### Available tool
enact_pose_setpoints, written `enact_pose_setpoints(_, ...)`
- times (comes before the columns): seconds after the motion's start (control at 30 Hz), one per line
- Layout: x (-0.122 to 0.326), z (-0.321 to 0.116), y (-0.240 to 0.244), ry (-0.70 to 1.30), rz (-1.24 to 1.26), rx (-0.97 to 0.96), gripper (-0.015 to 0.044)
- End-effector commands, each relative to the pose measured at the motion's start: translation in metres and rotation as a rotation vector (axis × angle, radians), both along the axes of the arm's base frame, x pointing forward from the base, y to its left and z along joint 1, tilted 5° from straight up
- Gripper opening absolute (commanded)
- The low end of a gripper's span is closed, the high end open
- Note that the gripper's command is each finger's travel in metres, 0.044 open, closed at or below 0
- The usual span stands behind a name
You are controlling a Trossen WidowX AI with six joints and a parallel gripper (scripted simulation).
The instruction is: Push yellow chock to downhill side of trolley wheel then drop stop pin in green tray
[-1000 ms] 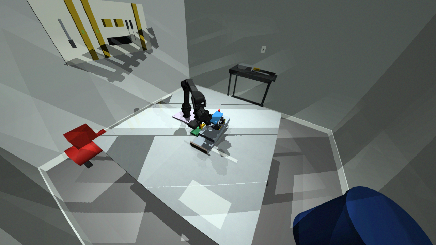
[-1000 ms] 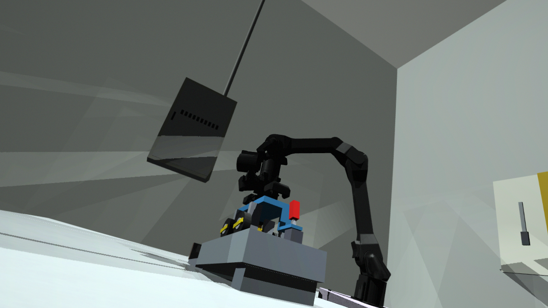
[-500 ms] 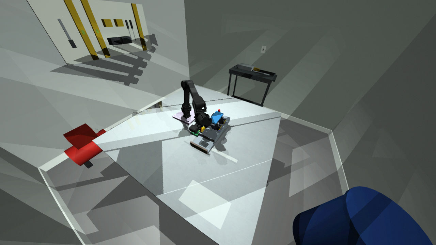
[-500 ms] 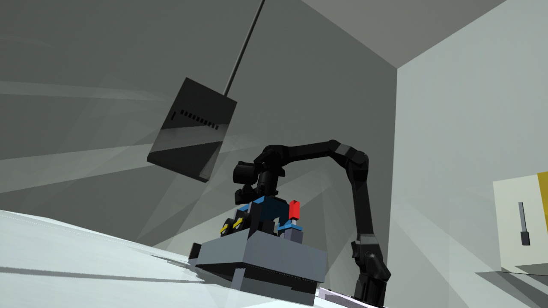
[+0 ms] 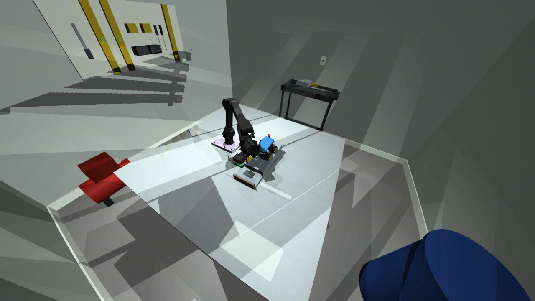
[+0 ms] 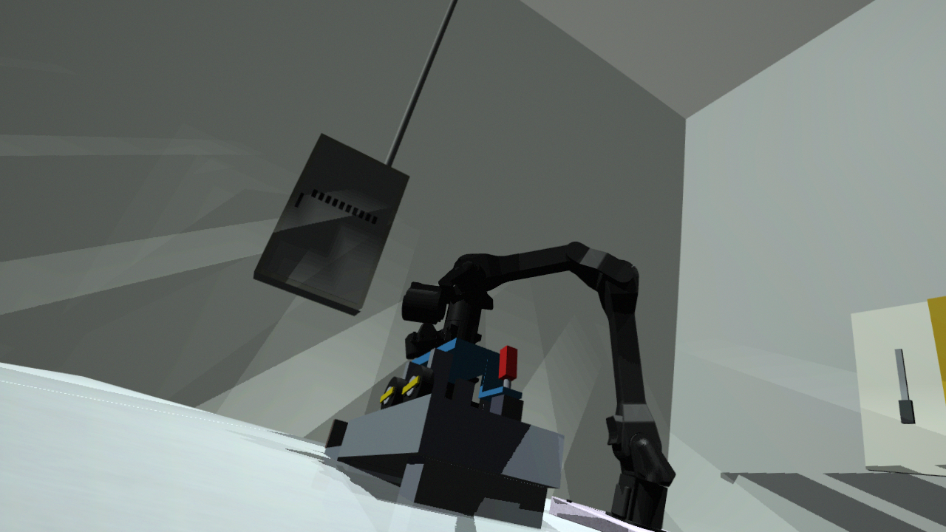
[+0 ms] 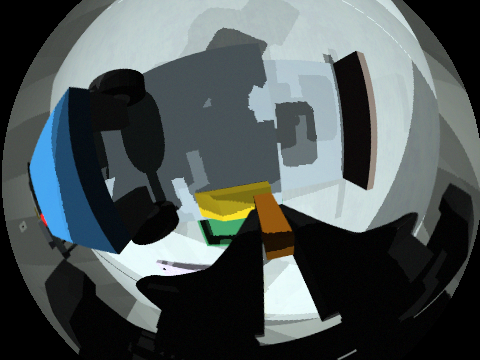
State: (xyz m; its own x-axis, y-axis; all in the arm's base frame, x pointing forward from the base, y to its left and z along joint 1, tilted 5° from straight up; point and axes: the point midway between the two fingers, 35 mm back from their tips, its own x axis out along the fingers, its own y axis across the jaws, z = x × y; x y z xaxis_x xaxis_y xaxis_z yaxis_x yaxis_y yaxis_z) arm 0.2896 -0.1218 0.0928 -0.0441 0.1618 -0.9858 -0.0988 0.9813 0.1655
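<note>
My gripper is shut on the orange handle of the yellow chock. It holds the chock over the near side edge of the grey ramp, downhill of the trolley and apart from its wheels. The chock's rubber base is hidden. The blue trolley stands on the upper ramp. The red-headed stop pin is upright at its uphill end. The green tray lies beside the ramp, partly hidden behind the chock.
A dark end board stands across the ramp's low end. The arm's pale base plate is beyond the tray. A black side table, a red object and a large blue object are farther off.
</note>
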Motion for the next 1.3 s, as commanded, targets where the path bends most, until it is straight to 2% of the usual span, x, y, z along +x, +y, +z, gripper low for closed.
enact_pose_setpoints(0.0,0.000,0.001,0.005,-0.004,-0.004,0.004,0.0000)
enact_pose_setpoints(0.9,-0.004,0.006,0.032,-0.004,-0.004,0.006,0.0000)
enact_pose_setpoints(1.2,-0.004,0.005,0.028,-0.002,0.000,0.000,0.0000)
enact_pose_setpoints(1.27,-0.004,0.005,0.028,-0.002,0.000,0.000,0.0053)
